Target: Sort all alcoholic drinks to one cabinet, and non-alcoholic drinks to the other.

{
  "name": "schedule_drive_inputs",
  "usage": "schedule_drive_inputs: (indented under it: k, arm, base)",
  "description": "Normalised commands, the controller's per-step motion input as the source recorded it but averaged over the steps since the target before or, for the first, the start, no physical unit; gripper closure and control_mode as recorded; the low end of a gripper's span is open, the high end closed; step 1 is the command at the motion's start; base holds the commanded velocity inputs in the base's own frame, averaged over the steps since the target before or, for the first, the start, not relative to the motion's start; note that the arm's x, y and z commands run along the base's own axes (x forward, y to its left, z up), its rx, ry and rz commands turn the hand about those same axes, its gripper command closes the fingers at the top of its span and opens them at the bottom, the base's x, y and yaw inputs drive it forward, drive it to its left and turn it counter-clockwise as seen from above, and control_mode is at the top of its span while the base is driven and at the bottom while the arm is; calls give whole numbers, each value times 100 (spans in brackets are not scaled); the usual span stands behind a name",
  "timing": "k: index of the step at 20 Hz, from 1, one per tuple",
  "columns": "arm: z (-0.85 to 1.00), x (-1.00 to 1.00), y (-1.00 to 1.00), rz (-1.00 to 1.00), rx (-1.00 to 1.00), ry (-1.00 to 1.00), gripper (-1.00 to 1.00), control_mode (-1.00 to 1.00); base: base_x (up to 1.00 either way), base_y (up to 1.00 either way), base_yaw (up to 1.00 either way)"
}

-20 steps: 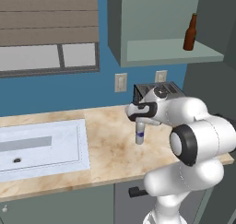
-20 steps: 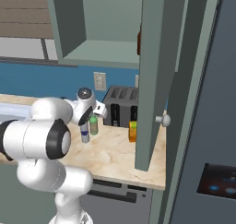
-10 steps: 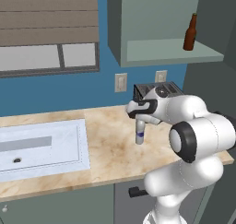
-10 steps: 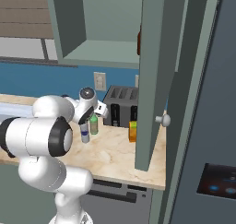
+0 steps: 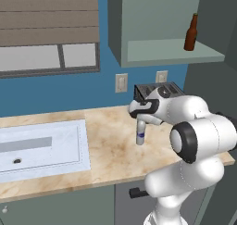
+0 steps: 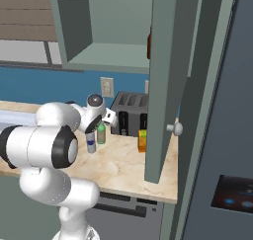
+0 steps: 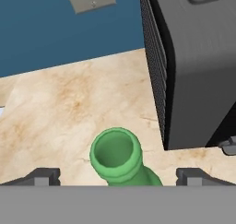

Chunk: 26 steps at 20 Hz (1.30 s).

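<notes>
- Blue wall [image 5: 55, 92] behind a marbled beige counter [image 5: 109, 150].
- White sink [image 5: 41, 147] set in the counter at left.
- Window with brown blinds [image 5: 48, 29] above the sink.
- Grey-green wall cabinet [image 5: 157, 25] stands open; its door [image 6: 163, 81] hangs at right.
- Dark toaster [image 6: 129, 113] by the far wall.
- Two beige outlets [image 5: 121, 82].

Bare counter [image 7: 69, 108] lies left of the green bottle [image 7: 117, 156]; the toaster [image 7: 193, 61] blocks close on its right.
</notes>
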Motion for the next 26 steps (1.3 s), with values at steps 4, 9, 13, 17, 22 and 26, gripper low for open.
schedule_drive_inputs:
  k: [4, 9, 13, 17, 22, 26]
  arm:
    - [0, 0, -1, 0, 0, -1, -100, -100]
    - [0, 0, -2, 0, 0, -6, -100, -100]
    - [0, 0, -2, 0, 0, -8, -100, -100]
    - [-3, 0, -4, 0, 0, -5, -100, -100]
    - [-13, 0, -9, 0, 0, -1, -100, -100]
    - [-7, 0, 0, 0, 0, 0, 100, -100]
  base:
    - [0, 0, 0]
    - [0, 0, 0]
    - [0, 0, 0]
    - [0, 0, 0]
    - [0, 0, 0]
    - [0, 0, 0]
